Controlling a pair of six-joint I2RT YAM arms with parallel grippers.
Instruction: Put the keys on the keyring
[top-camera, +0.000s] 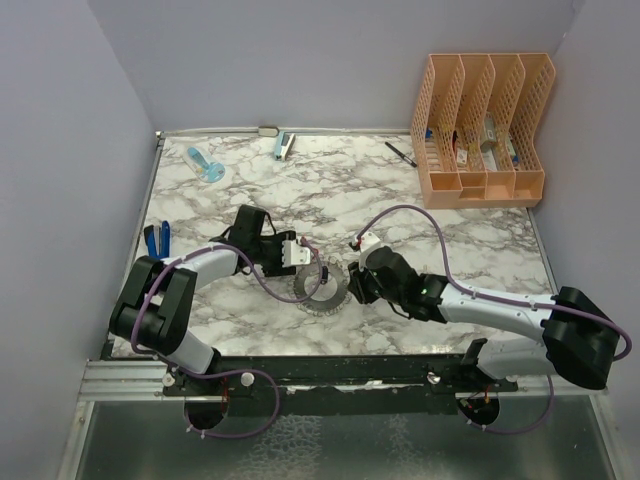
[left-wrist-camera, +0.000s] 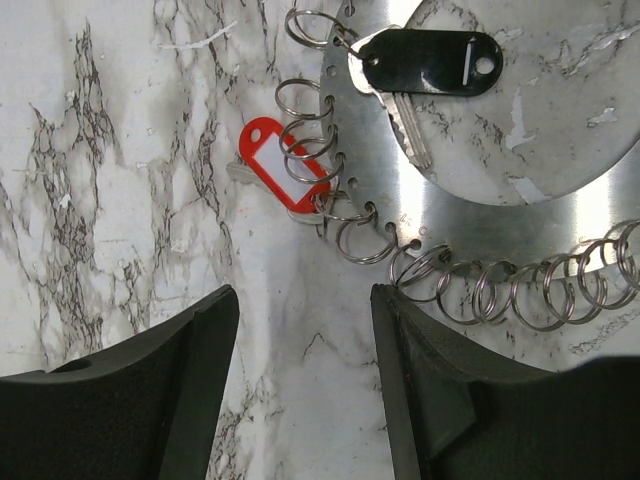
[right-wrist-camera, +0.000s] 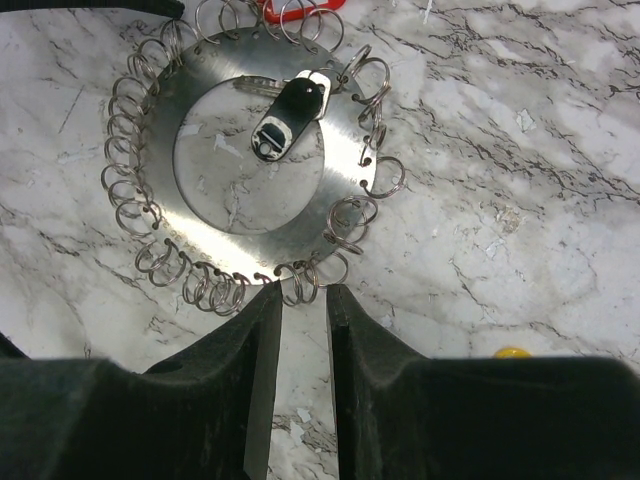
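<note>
The keyring (top-camera: 320, 290) is a flat grey metal ring with many small split rings round its rim. It lies on the marble table between my two grippers. A black-tagged key (left-wrist-camera: 430, 62) hangs on it and lies across its hollow centre, and it also shows in the right wrist view (right-wrist-camera: 290, 115). A red-tagged key (left-wrist-camera: 285, 165) lies at the rim, among the small rings. My left gripper (left-wrist-camera: 305, 295) is open and empty, just beside the rim. My right gripper (right-wrist-camera: 303, 290) is narrowly open, its tips at two small rings on the keyring's (right-wrist-camera: 335, 190) near edge. A yellow tag's edge (right-wrist-camera: 512, 352) peeks out beside the right finger.
An orange file organiser (top-camera: 480, 130) stands at the back right, with a black pen (top-camera: 400, 153) beside it. A blue stapler (top-camera: 285, 146) and a blue tape dispenser (top-camera: 205, 165) lie at the back. A blue object (top-camera: 157, 238) lies at the left edge.
</note>
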